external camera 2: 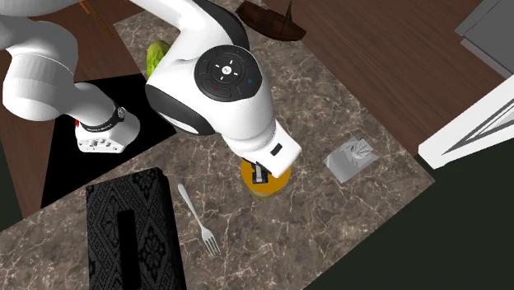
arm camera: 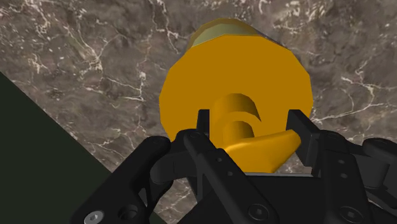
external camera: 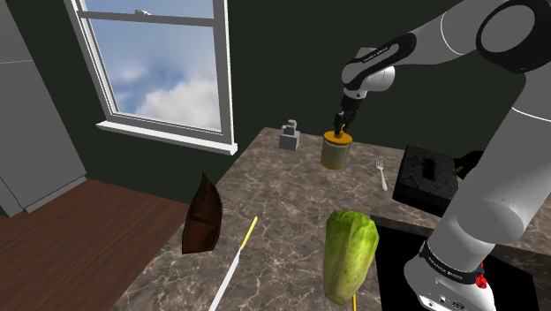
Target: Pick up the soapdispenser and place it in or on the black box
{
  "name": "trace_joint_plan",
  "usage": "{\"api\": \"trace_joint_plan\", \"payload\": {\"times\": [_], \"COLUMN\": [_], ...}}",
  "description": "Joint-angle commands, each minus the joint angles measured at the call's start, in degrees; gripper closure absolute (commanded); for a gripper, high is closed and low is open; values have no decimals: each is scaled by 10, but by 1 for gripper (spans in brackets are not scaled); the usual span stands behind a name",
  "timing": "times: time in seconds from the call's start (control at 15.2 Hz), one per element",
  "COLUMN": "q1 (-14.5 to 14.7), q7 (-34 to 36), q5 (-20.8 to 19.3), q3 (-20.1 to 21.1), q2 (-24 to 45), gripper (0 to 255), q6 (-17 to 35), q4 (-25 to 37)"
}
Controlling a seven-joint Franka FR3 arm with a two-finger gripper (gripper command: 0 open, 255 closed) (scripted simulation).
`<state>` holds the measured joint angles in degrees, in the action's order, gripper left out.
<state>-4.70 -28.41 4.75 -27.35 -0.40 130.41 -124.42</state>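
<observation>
Hand point(arm camera: 251, 121): set narrow over the pump head of the soap dispenser point(arm camera: 235, 70). One finger point(arm camera: 203, 121) sits against the side of the pump stem and the other meets the tip of the spout. By appearance the pump head is clasped between them, though how firm the grip is cannot be judged. In the shoulder view the hand point(external camera: 342, 119) points straight down onto the top of the dispenser.

Soap dispenser point(external camera: 336, 152): orange top with a duller yellow-green body, upright. Its base appears to rest on the counter point(external camera: 283, 194), towards the far edge. No lift is evident.

Near surroundings: a fork point(external camera: 381, 172) lies flat on the counter just beside the dispenser, between it and the black box point(external camera: 428, 177). The second exterior view confirms this order, with the dispenser point(external camera 2: 272, 189) under the hand point(external camera 2: 262, 173), then the fork point(external camera 2: 198, 221), then the box point(external camera 2: 132, 231). The box has a slot in its top face and carries nothing. A small grey object point(external camera: 290, 135) stands on the dispenser's other side, apart from it.

Further out: a green vegetable point(external camera: 349, 256) lies near the stand, well clear of the route.

Progress assessment: approach complete and grasp apparently made. Outstanding are the lift, the carry across the fork to the box, and the release on or in it. The task is judged under halfway.
</observation>
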Motion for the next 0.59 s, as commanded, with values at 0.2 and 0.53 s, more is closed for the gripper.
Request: {"api": "trace_joint_plan", "payload": {"times": [0.2, 0.53], "q1": [0, 1], "q7": [2, 12], "q5": [-3, -15], "q3": [0, 1], "q2": [-4, -21], "gripper": [255, 255], "q6": [-8, -45], "q4": [3, 26]}}
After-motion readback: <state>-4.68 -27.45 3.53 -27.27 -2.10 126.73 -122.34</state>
